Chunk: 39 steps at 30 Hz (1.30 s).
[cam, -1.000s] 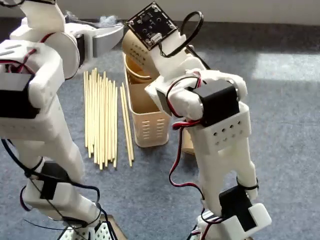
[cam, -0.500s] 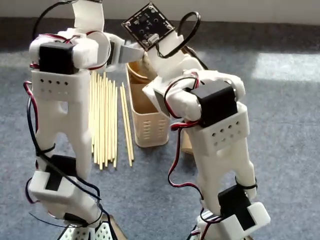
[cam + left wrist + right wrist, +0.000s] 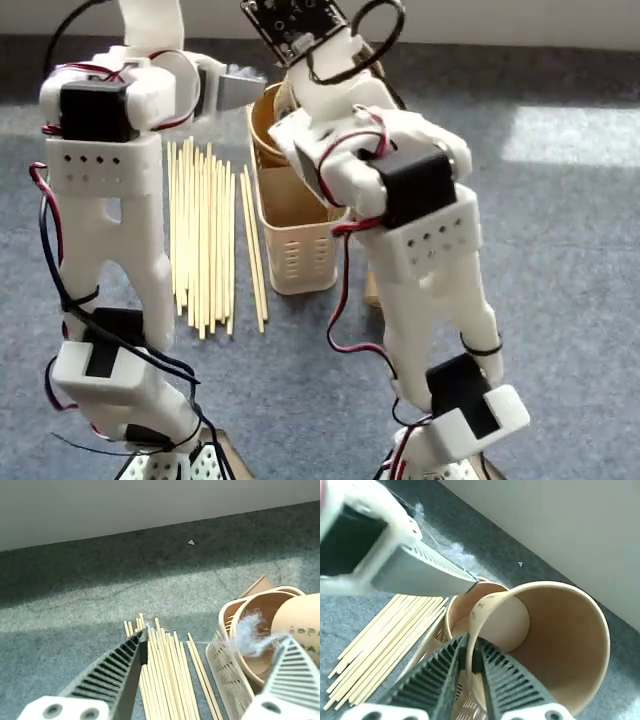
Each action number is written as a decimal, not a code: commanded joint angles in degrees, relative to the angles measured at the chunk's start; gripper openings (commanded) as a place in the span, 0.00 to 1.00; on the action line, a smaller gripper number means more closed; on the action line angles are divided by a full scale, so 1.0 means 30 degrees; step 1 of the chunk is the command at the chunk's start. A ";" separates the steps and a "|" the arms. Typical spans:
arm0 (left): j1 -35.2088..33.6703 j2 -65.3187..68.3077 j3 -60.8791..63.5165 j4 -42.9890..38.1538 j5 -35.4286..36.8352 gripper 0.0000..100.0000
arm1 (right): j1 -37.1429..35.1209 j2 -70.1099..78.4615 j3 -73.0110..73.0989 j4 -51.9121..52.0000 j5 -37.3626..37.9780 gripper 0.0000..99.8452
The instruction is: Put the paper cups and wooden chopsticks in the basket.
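Your right tool (image 3: 471,641) is clenched on the rim of a paper cup (image 3: 555,645), tilted over the basket (image 3: 295,255), where a second cup (image 3: 460,614) already sits; your left tool (image 3: 215,636) hangs released above the wooden chopsticks (image 3: 205,240), which lie side by side on the carpet (image 3: 560,250) just beside the basket.

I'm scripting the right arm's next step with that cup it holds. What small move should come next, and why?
Likely lower the right end effector a little, then open it. It pinches the paper cup by the rim, tilted, right above the basket, where another cup already sits, so a short drop should nest it. Mind the left end effector, open, close beside the basket's rim.
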 commanded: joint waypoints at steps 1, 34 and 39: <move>-0.2066 -0.0689 -0.0571 -0.0733 -0.0088 0.40 | 0.0190 0.0777 -0.0220 -0.1773 -0.0147 0.00; -0.7634 -0.0659 0.1802 -0.2344 -0.0088 0.40 | 0.0044 0.1216 -0.5231 0.1949 -0.0176 0.45; -0.7634 -0.0659 0.1832 -0.2315 -0.0088 0.40 | 0.1480 -0.1275 -0.8806 0.4469 -0.0176 0.45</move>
